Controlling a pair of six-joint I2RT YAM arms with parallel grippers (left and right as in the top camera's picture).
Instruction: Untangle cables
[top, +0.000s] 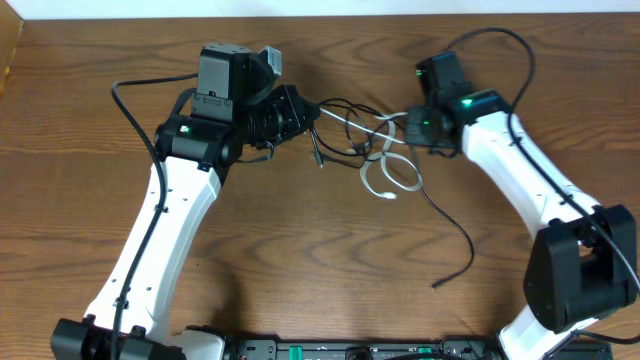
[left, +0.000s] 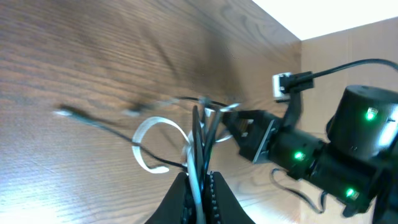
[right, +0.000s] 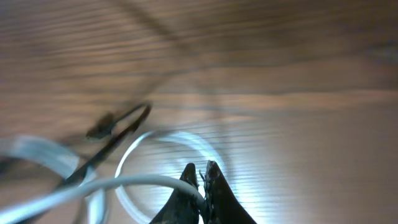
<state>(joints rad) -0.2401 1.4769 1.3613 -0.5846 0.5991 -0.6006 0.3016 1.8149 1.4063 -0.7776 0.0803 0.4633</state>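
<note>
The white cable (top: 391, 176) and the black cable (top: 451, 228) are tangled in the middle of the table, between my two grippers. My left gripper (top: 306, 112) is shut on both cords; in the left wrist view (left: 200, 182) the white cable (left: 148, 129) and the black cable (left: 198, 134) run up out of its jaws. My right gripper (top: 402, 126) is at the right side of the tangle. In the right wrist view (right: 202, 176) its jaws are shut on the white cable (right: 124, 184), which loops on the table below, with the black cable (right: 118, 138) blurred to the left.
The black cable's free end (top: 435, 285) lies on the wooden table (top: 300, 250) toward the front. The white cable's plug (top: 389, 196) points to the right. Thicker black arm cables (top: 130, 115) arc beside each arm. The right arm's wrist (left: 348, 149) fills the right of the left wrist view.
</note>
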